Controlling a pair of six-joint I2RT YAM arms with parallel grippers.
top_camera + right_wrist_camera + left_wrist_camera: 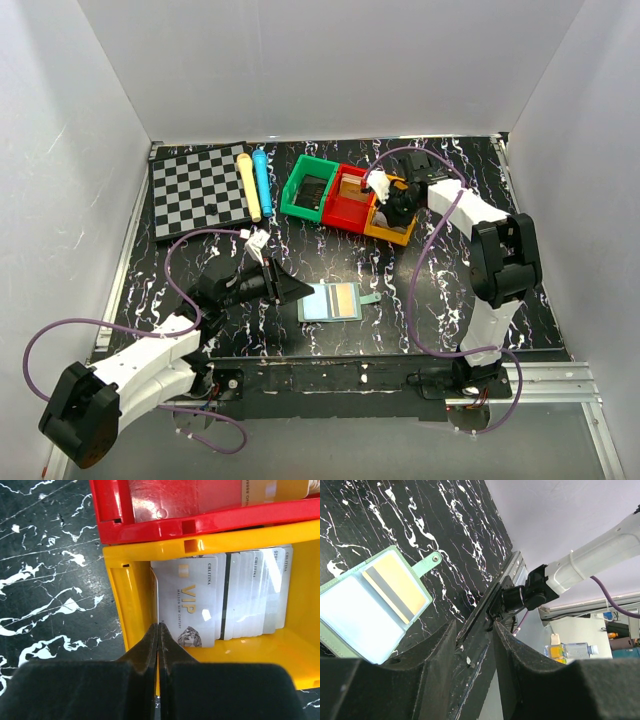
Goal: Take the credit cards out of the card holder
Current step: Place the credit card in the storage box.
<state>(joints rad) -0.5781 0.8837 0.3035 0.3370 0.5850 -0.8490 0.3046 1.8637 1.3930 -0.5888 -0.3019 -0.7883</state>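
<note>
The card holder lies open on the black marbled table, pale blue with a teal tab. It also shows in the left wrist view. A tan-orange credit card with a grey stripe sits in its right panel. My left gripper is open and empty, raised just left of the holder. My right gripper hangs over the orange bin, shut. Its tips meet at the lower left edge of a white VIP card lying in the bin beside several more white cards.
A red bin and a green bin stand left of the orange bin. A checkerboard, a yellow marker and a blue marker lie at the back left. White walls enclose the table.
</note>
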